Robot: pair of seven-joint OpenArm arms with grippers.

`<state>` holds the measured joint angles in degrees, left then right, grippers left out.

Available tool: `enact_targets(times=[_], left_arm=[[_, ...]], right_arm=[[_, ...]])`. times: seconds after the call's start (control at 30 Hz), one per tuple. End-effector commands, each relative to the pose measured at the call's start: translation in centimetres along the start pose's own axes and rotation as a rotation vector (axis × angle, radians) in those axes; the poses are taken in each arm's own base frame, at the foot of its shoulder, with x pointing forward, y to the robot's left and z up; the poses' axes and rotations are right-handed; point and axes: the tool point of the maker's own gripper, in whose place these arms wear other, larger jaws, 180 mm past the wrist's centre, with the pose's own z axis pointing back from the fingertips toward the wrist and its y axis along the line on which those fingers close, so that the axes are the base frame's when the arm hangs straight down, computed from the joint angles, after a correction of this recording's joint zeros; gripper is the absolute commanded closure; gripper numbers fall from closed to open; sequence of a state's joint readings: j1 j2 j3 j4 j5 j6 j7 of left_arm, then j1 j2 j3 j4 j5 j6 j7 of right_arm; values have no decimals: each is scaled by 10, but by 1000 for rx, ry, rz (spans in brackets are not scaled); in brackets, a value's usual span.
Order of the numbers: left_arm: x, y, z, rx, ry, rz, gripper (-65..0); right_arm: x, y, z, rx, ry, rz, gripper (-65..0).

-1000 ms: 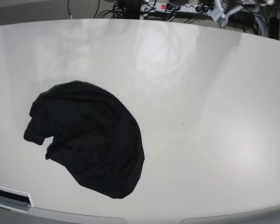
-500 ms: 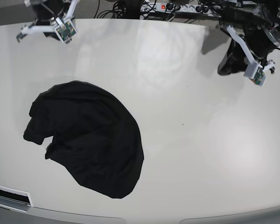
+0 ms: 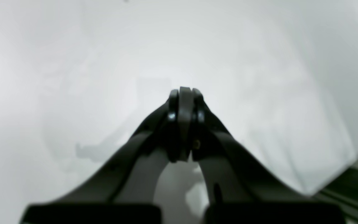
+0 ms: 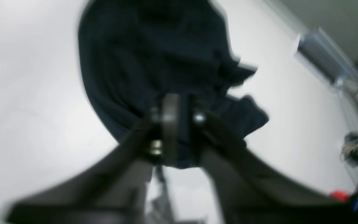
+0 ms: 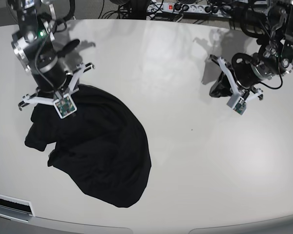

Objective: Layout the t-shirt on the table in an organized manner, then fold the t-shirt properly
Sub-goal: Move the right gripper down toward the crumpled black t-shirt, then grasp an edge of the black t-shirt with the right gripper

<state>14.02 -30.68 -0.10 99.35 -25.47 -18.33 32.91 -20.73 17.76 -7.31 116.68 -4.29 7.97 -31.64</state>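
The black t-shirt [image 5: 102, 151] lies crumpled in a rounded heap on the left half of the off-white table [image 5: 195, 170]. My right arm [image 5: 44, 63] hangs over the shirt's far left edge. In the right wrist view, which is blurred, my right gripper [image 4: 183, 104] hovers high above the t-shirt [image 4: 154, 53] with its jaws slightly apart and nothing between them. My left gripper [image 5: 215, 90] is over bare table at the right, far from the shirt. The left wrist view shows that gripper [image 3: 185, 91] shut and empty.
A power strip with cables [image 5: 185, 7] runs behind the table's far edge. A white and black device [image 5: 10, 204] sits at the front left corner. The table's edge [image 3: 331, 174] shows close by in the left wrist view.
Both arms have come in from the far edge and dropped lower; the right one now stands over the shirt's far side with its jaws parted. The shirt has not moved.
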Motion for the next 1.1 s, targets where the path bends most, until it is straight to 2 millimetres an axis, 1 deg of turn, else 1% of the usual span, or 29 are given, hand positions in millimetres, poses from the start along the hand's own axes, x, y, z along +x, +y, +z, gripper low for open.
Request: enact_targets(times=[0.0,0.03,0.07,0.1,0.17,0.27,0.33,0.37,0.4,0.47,0.5,0.57,0.6,0.67,0.77,0.8,0.83,0.93,0.97,1.0,1.07], left_arm=[[9,6,1,5,-27,-11,0],[10,9,-1,10,-25,-10,0],[11,12,-2,15,-25,-9,0],[10,14,-2,19,-20,-10,0],[9,15,-2,20,-13,-13,0],[6,13,-2,17,-3,-9,0],[6,13,-2,17,-2,-9,0],[6,13,-2,17,-3,-9,0],[6,13,-2,17,-3,-10,0],[7,13,-2,15,-6,-12,0],[8,13,-2,11,-7,-16,0],[9,8,-2,-15,-8,-32,0],[9,5,-2,-32,-10,-39,0],[9,1,-2,-57,-12,-47,0],[9,0,-1,-63,-12,-51,0],[9,0,-1,-63,-12,-51,0],[9,-1,-1,-66,-15,-46,0],[10,-2,-1,-72,-20,-38,0],[10,-2,-1,-72,-20,-38,0],[10,-2,-1,-71,-19,-38,0],[10,-2,-1,-71,-18,-38,0]], right_arm=[[8,-13,-9,-32,-22,-11,-203],[0,-17,-21,-35,18,-29,-259],[-9,-21,-31,-36,61,-41,-297],[-17,-24,-41,-34,103,-56,-318],[-35,-28,-58,-20,187,-103,-319],[-59,-25,-79,49,297,-179,-319],[-75,-22,-89,91,373,-227,-313],[-82,-20,-92,108,413,-253,-291],[-89,-17,-94,128,453,-281,-233],[-92,-6,-94,198,505,-336,-62],[-89,2,-92,252,517,-362,0],[-74,26,-85,403,503,-410,0],[-61,40,-80,495,461,-423,0],[-28,68,-68,692,342,-457,0],[29,103,-41,977,111,-512,0],[46,111,-33,1045,33,-530,0],[60,117,-28,1088,-15,-557,0],[88,135,-24,1150,-76,-594,0],[95,139,-25,1154,-88,-588,-24],[102,142,-27,1152,-98,-576,-104],[117,142,-31,1143,-123,-547,-318]])
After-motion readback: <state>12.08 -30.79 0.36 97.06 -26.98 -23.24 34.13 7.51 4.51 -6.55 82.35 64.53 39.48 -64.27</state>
